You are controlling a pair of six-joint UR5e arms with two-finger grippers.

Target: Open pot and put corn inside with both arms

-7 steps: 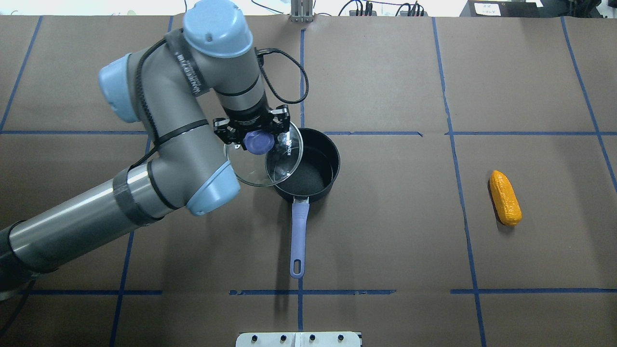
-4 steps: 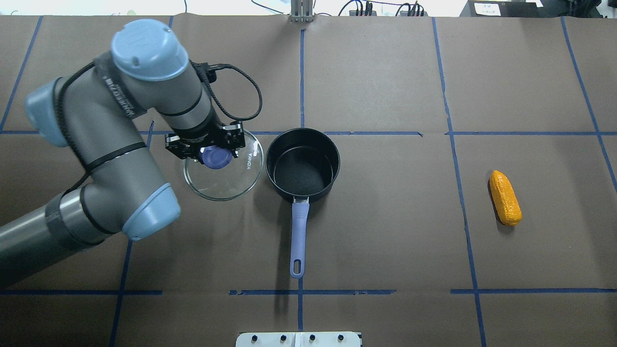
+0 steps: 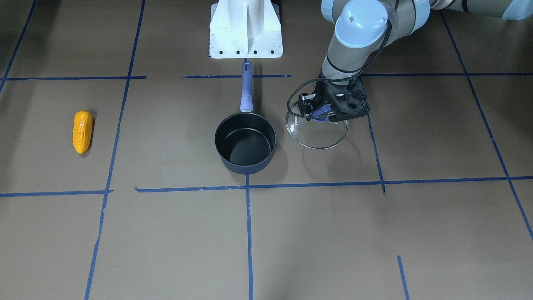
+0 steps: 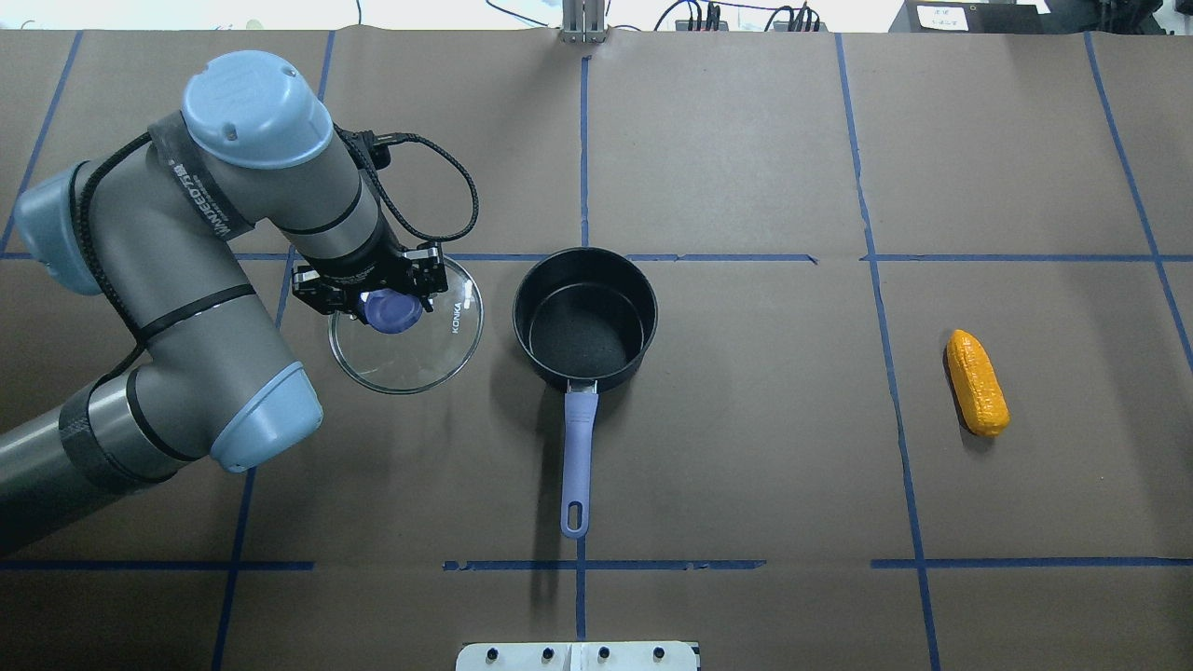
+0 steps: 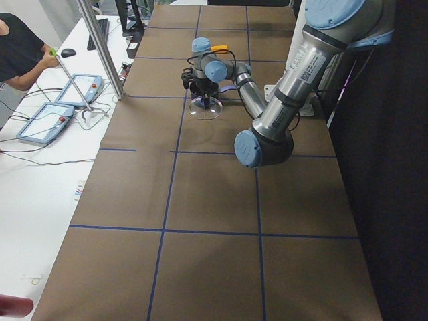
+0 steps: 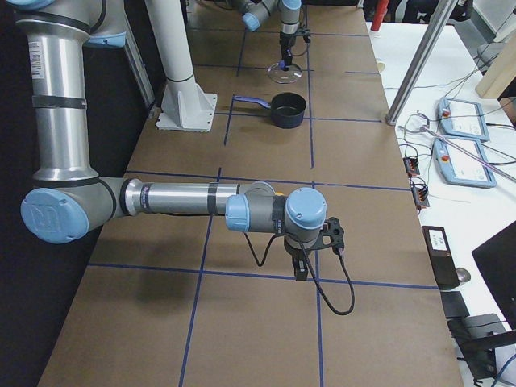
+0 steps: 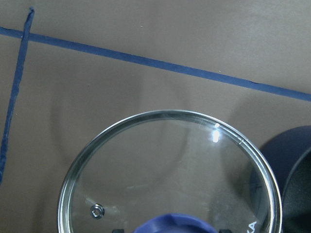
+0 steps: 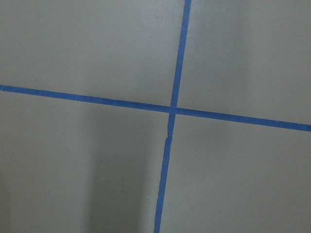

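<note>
The pot [image 4: 578,347] is standing open mid-worktop [image 4: 746,447], the corn [image 4: 977,383] lying well apart on its right. The left hand [image 4: 390,302], clamped on the knob [image 4: 395,315] of the lid [image 4: 410,362], is holding it just beside the pot. It should be lowering the lid flat before letting go.

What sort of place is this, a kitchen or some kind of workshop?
Probably a robotics lab, not a kitchen: a robot arm reaches over a table papered brown and marked with a blue tape grid, control boxes sit alongside, and the corn looks like a toy.
</note>
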